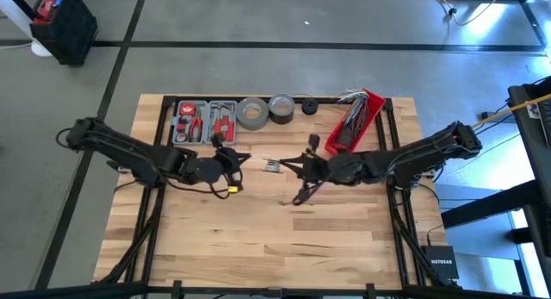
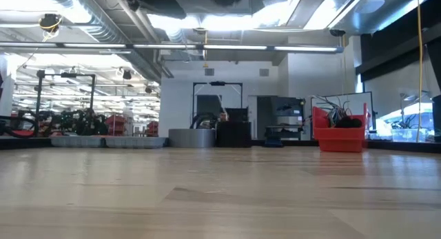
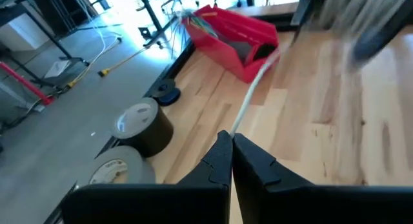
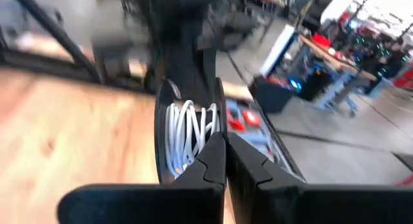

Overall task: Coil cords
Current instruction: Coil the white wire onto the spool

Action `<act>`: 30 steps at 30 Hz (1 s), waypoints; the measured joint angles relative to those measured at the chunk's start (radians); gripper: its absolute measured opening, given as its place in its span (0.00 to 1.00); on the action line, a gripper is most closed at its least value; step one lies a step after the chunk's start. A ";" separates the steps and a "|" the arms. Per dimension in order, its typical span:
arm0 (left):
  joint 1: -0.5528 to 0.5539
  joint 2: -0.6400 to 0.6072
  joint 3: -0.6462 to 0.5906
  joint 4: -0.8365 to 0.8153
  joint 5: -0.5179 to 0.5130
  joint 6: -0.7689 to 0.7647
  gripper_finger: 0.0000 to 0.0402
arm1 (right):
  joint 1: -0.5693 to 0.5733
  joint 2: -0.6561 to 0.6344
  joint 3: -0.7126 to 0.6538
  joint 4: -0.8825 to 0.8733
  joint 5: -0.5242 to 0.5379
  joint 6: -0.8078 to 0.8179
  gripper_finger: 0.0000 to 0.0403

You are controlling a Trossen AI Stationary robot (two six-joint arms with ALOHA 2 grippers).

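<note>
The thin white cable (image 3: 248, 101) runs in the air between my two grippers above the middle of the table. My left gripper (image 1: 244, 158) is shut on one stretch of it, as the left wrist view (image 3: 231, 141) shows. My right gripper (image 1: 286, 165) is shut by a bundle of white cable loops (image 4: 187, 137), which is also seen from above (image 1: 274, 167). Both grippers are well above the table; in the low view only dark parts of the arms (image 2: 155, 1) show at the top. A small black disc (image 1: 310, 107) lies at the far edge; I cannot tell whether it is joined to the cable. My left gripper pinches a single strand of the cable (image 3: 233, 128) between its two fingertips, coming level from the table's left. The strand runs straight and fairly taut from the fingertips toward the right arm, clear of the table. My right gripper is shut beside several loops of the cable (image 4: 193, 153), coming level from the table's right. The loops are wound between the two dark discs of a spool at the fingertips. The finger hides the exact place of contact. The bundle is clear of the table.
A red bin (image 1: 353, 122) with grey and dark wires stands at the far right. Two tape rolls (image 1: 252, 112) and a tool tray (image 1: 202, 120) line the far edge. The near half of the wooden table (image 1: 258, 239) is bare wood.
</note>
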State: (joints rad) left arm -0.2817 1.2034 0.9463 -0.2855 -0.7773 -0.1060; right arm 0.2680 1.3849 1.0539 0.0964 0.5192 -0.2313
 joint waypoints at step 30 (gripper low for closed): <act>-0.004 0.197 0.004 0.390 0.097 0.057 0.00 | -0.065 0.232 -0.005 0.218 0.222 -0.025 0.01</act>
State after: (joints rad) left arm -0.2854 1.4003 0.9506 0.1042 -0.6800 -0.0486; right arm 0.2031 1.6169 1.0492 0.3148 0.7413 -0.2566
